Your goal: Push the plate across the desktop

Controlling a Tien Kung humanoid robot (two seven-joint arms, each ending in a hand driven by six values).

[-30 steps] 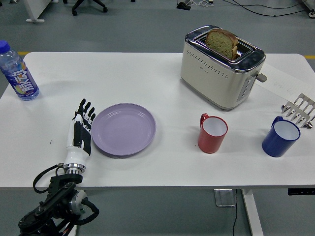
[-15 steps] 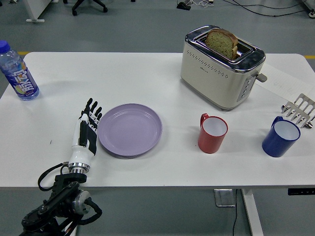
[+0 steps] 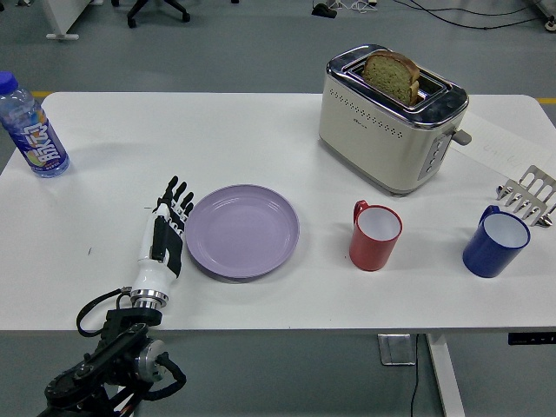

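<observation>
On desk (image 3: 261, 130): purple plate (image 3: 243, 230) at middle-left, flat, robot hand at its left rim.
Toaster (image 3: 391, 117): well clear beyond.
Red mug (image 3: 375, 235): nearest obstacle rightward; likely struck if pushed far.
Left robot hand (image 3: 167, 234): fingers extended, gripping nothing; may slip off rim.

You have a cream toaster (image 3: 393, 119) at the table's (image 3: 261, 130) far right, a slice of bread (image 3: 393, 75) standing in its slot. Nearer than the toaster sits a red mug (image 3: 375, 235); right of that, a blue mug (image 3: 495, 241) and a metal rack (image 3: 527, 195). Far left of the toaster stands a bottle (image 3: 31, 129)
</observation>
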